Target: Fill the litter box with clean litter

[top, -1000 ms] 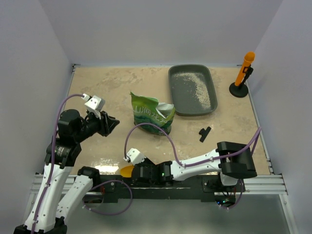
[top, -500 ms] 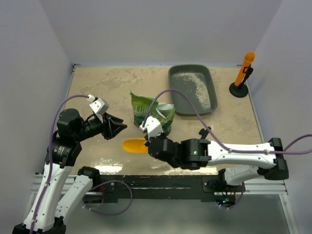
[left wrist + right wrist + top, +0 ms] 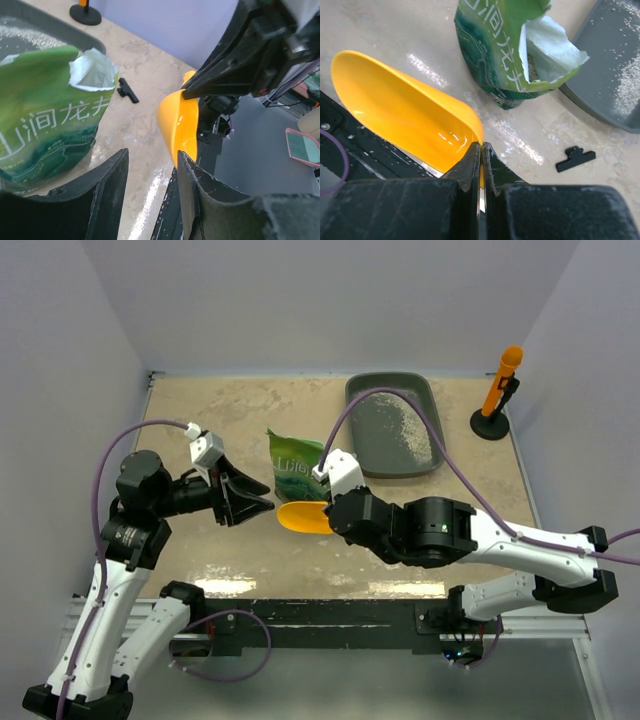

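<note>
The litter box (image 3: pixel 392 425) sits at the back of the table (image 3: pixel 200 420), just right of centre, with only a thin scatter of litter (image 3: pixel 408 428) along its right side, so I'd say most of the filling is left. The right end effector (image 3: pixel 327 517) is clamped on an empty yellow scoop (image 3: pixel 303 517), near the torn-open green bag (image 3: pixel 305 475). The left end effector (image 3: pixel 262 503) hangs part-open, holding nothing, beside the bag.
</note>
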Robot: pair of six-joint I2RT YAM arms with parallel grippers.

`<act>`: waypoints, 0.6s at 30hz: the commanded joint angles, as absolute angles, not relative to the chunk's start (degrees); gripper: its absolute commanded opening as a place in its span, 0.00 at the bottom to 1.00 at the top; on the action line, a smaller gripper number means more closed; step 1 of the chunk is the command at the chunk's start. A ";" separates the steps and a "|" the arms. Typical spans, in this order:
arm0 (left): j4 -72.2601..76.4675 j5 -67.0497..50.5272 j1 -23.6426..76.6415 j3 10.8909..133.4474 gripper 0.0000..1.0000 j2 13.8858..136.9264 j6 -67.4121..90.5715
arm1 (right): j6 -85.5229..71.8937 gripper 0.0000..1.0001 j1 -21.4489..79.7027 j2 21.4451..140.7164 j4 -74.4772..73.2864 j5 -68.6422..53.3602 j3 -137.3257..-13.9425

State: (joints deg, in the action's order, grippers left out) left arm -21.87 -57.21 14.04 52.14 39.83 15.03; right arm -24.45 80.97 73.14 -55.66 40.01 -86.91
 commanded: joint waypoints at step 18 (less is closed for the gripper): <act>-13.54 -61.08 14.33 51.33 0.47 42.10 29.79 | -18.64 0.00 81.04 78.31 -59.33 45.88 -99.75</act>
State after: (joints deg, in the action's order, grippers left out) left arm -13.26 -61.12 14.04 51.31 41.71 27.92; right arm -21.37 80.97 76.20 -61.60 43.75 -96.09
